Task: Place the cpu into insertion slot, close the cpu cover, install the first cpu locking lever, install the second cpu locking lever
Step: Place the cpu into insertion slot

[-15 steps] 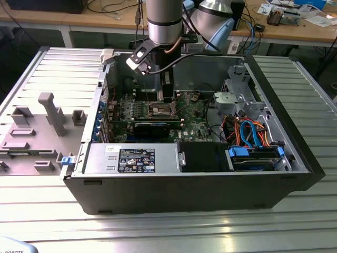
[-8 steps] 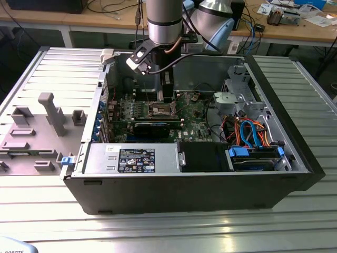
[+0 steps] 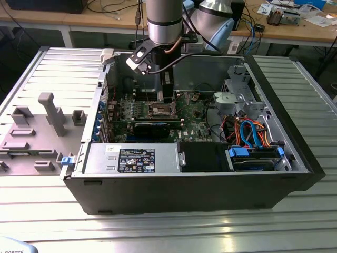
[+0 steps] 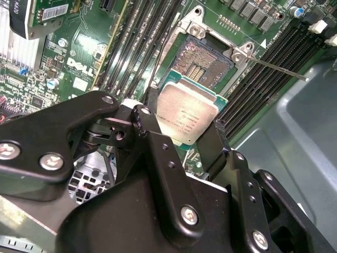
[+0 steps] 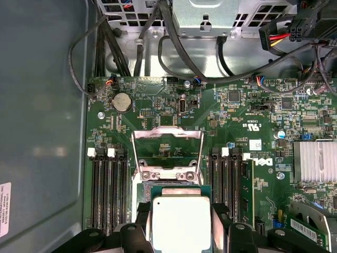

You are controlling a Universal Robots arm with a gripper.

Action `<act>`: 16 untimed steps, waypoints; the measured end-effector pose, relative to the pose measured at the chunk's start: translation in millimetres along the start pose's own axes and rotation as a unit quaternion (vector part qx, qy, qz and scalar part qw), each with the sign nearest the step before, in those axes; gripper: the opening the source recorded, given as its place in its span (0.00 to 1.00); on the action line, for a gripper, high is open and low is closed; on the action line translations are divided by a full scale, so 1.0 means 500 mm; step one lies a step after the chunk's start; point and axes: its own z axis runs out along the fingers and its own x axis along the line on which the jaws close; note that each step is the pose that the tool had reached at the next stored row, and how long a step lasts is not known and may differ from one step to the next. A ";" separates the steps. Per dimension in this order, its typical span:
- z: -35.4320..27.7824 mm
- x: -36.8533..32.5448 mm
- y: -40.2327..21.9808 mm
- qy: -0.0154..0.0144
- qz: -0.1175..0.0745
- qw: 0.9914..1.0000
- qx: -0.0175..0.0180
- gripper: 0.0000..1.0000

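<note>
Item: small flat square cpu [image 4: 187,109] with silver-grey metal top, gripped at opposite edges by black gripper [image 4: 184,125], held above dark-centred, silver-rimmed insertion slot [image 4: 202,60], whose thin silver-grey cpu cover [image 5: 167,130] stands raised, leaving the socket clear.

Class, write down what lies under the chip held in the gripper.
In the second wrist view, below the chip, clamped in the gripper, sits the open socket on the green board; its contact field shows. The socket's near edge is covered by the chip.
</note>
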 end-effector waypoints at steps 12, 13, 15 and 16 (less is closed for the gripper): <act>0.002 0.000 -0.003 -0.001 0.000 1.000 0.000 0.54; 0.003 0.000 -0.005 -0.001 0.000 1.000 0.000 0.54; 0.009 0.000 -0.008 -0.001 0.000 1.000 0.000 0.54; 0.014 0.001 -0.012 -0.001 0.000 1.000 0.000 0.54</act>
